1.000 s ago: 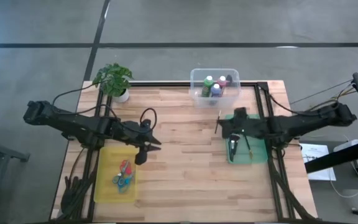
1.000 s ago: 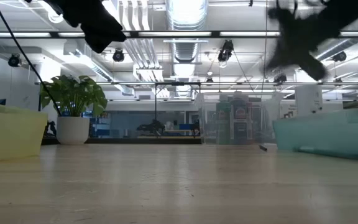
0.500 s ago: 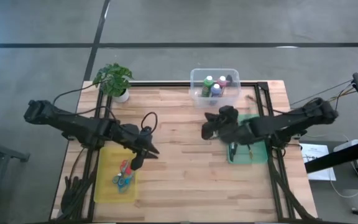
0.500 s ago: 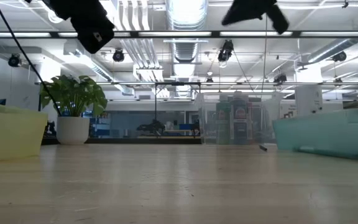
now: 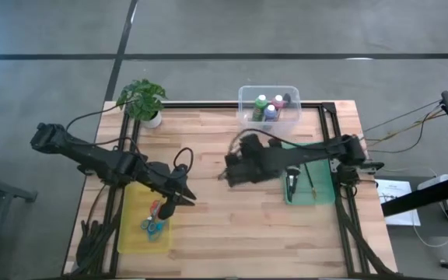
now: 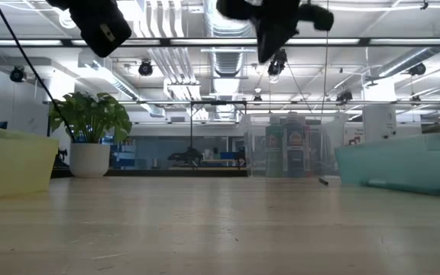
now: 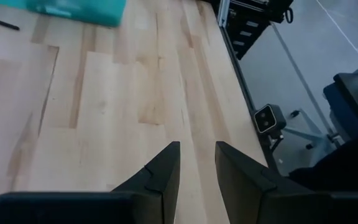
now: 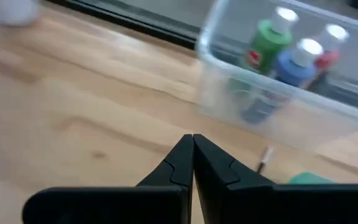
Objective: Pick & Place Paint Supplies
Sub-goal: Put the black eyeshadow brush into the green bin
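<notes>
With the scissors (image 5: 155, 218) lying sorted in the yellow tray (image 5: 134, 233), I hold my left gripper (image 5: 179, 199) just beside it, fingers parted and apparently empty, while my right gripper (image 5: 225, 173) hangs shut, empty, mid-table.

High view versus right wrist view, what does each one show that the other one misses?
Only the high view shows the potted green plant, the yellow tray holding scissors, and the left tool hanging at that tray's edge. Only the right wrist view shows the right tool's fingers pressed shut with nothing between them. Both show the clear plastic bin with the green white-capped paint bottle and blue white-capped paint bottle, and the light wooden table.
</notes>
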You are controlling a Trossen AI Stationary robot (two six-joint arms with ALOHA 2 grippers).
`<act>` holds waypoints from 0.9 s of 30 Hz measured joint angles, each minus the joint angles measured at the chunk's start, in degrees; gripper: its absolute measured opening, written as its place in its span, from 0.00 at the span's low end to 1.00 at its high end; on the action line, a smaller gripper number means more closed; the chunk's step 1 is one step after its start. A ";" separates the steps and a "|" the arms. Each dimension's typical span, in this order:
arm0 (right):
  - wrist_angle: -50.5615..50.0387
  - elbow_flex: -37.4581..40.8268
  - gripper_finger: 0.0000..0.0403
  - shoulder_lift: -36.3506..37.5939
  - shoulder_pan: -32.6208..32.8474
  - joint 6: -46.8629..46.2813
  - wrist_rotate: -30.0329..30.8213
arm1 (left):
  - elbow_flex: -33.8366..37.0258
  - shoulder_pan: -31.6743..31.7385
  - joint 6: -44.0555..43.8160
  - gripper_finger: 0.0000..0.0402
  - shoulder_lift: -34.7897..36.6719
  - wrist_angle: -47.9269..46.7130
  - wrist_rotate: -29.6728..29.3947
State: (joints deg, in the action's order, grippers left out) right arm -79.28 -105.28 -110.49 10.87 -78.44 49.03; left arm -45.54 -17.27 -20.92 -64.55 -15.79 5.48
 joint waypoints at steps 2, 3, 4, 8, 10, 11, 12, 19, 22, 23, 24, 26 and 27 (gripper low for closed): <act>-2.62 -1.41 0.02 -2.24 -1.43 -1.23 -2.19 | 0.00 -0.11 -0.35 0.28 0.00 0.01 0.61; -3.56 -1.59 0.03 -3.09 -1.95 -1.40 -3.87 | 0.00 -0.20 -0.40 0.28 0.00 0.01 0.88; -3.96 -1.54 0.04 -3.73 -2.40 -1.90 -5.89 | 0.00 -0.28 -0.42 0.28 0.00 0.02 1.17; -1.36 2.45 0.16 -4.66 -3.46 -5.72 -12.36 | 0.00 -0.42 -0.42 0.28 0.00 -0.05 2.27; 1.90 5.20 0.24 -4.46 -3.51 -6.65 -13.85 | 0.00 -0.42 -0.51 0.28 0.00 -0.12 3.00; 3.29 6.61 0.28 -4.32 -3.50 -7.25 -14.55 | 0.00 -0.42 -0.57 0.28 0.00 -0.11 3.14; 4.32 7.76 0.32 -4.11 -3.34 -8.14 -14.83 | 0.00 -0.42 -0.57 0.28 0.00 -0.13 3.16; 5.15 13.63 0.44 -4.06 -1.84 -17.68 -16.51 | -0.14 -0.42 -1.67 0.28 0.00 -0.50 3.17; 4.99 15.10 0.44 -4.83 -1.32 -21.96 -16.57 | -0.15 -0.42 -2.64 0.28 0.00 -0.48 3.44; 5.10 15.81 0.44 -4.88 -1.28 -22.56 -16.63 | -0.15 -0.42 -3.24 0.28 0.00 -0.50 3.64; 5.35 16.46 0.44 -4.88 -1.28 -23.35 -16.78 | -0.15 -0.42 -3.63 0.28 0.00 -0.44 3.92; 5.95 17.82 0.44 -4.90 -1.38 -25.49 -16.90 | -0.21 -0.42 -4.40 0.28 0.00 -0.48 4.22; 5.94 18.45 0.44 -5.02 -1.41 -26.32 -17.01 | -0.25 -0.42 -4.56 0.28 0.00 -0.45 4.28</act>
State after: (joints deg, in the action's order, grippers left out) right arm -73.34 -86.83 -115.51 9.46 -104.76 32.03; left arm -45.79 -17.69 -25.48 -64.55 -16.24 9.76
